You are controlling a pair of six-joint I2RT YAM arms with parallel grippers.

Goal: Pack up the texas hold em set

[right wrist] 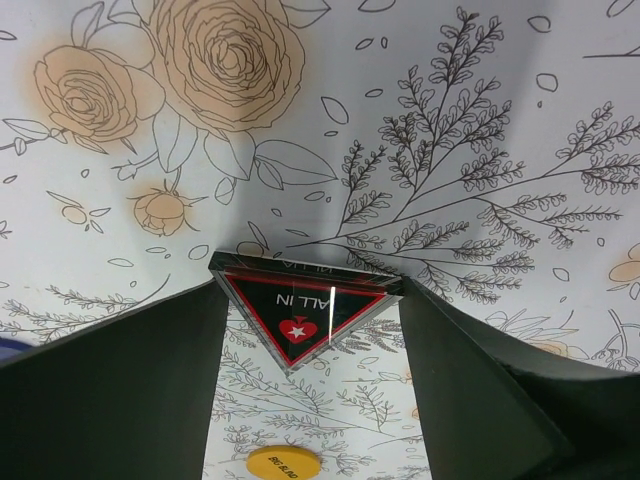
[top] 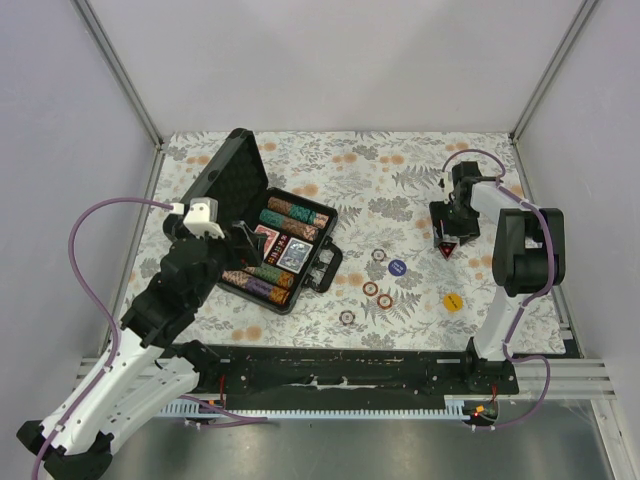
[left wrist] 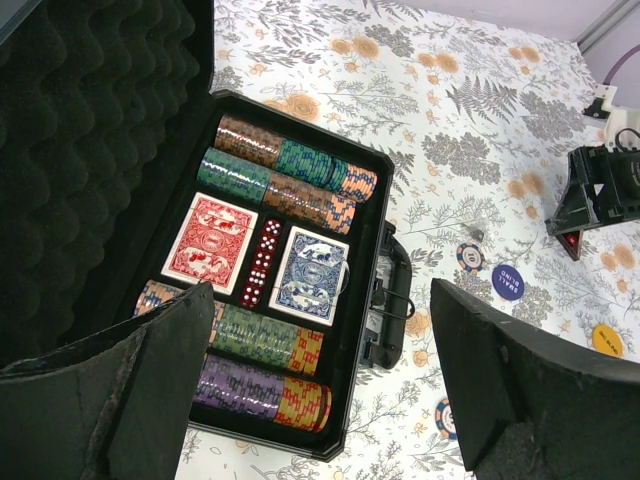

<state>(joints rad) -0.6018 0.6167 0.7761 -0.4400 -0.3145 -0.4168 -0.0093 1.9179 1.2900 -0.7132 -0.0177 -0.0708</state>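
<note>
The black briefcase [top: 228, 178] lies open at the left, its foam lid [left wrist: 90, 150] raised. Inside are rows of multicoloured chips [left wrist: 280, 165], a red deck [left wrist: 210, 243], red dice [left wrist: 262, 262] and a blue deck [left wrist: 310, 275]. My left gripper [top: 240, 240] is open and empty above the case's near side [left wrist: 320, 300]. My right gripper [top: 447, 232] is at the right, closing on the corners of a black and red triangular ALL IN button [right wrist: 303, 305], which also shows in the top view [top: 447, 250].
Loose on the floral cloth between the arms lie round chips [top: 378, 255] [top: 370, 288] [top: 347, 317], a blue button [top: 397, 267] and a yellow button [top: 453, 301]. The yellow one shows under my right gripper [right wrist: 283, 464]. The case's handle [left wrist: 392, 295] faces right.
</note>
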